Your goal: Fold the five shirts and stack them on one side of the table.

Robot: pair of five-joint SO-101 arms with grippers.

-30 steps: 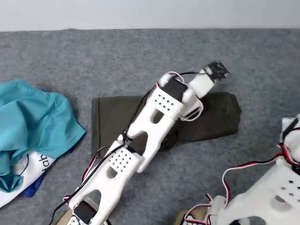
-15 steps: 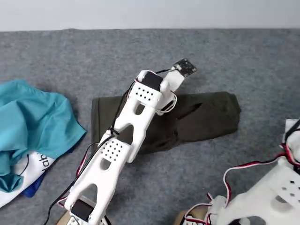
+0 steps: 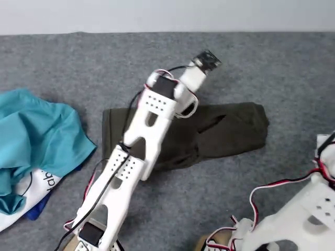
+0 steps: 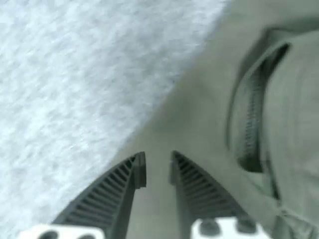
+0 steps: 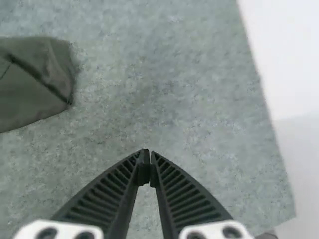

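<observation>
The dark green shirt [image 3: 230, 130] lies in the middle of the table [image 3: 272, 63], already folded into a long band, with a loose flap near its far edge. The left gripper [image 4: 155, 172] hangs just over this edge, where the cloth meets the grey cover. Its fingers are parted by a narrow gap only, and nothing is held between them.

For the next fold, it is judged that the fingers should be opened wider and lowered until both layers of the edge are taken. Otherwise only the upper layer may be lifted and the band may come apart. The right gripper [image 5: 146, 169] is held over bare cover beside the shirt's right end, its fingers closed on nothing. It could be used to press the cloth down.

A teal shirt [image 3: 36, 136], a white shirt [image 3: 29, 193] and a blue shirt [image 3: 37, 212] are heaped at the left side. The table is covered by grey felt-like cloth, and a pale wall [image 3: 157, 15] is seen behind it.
</observation>
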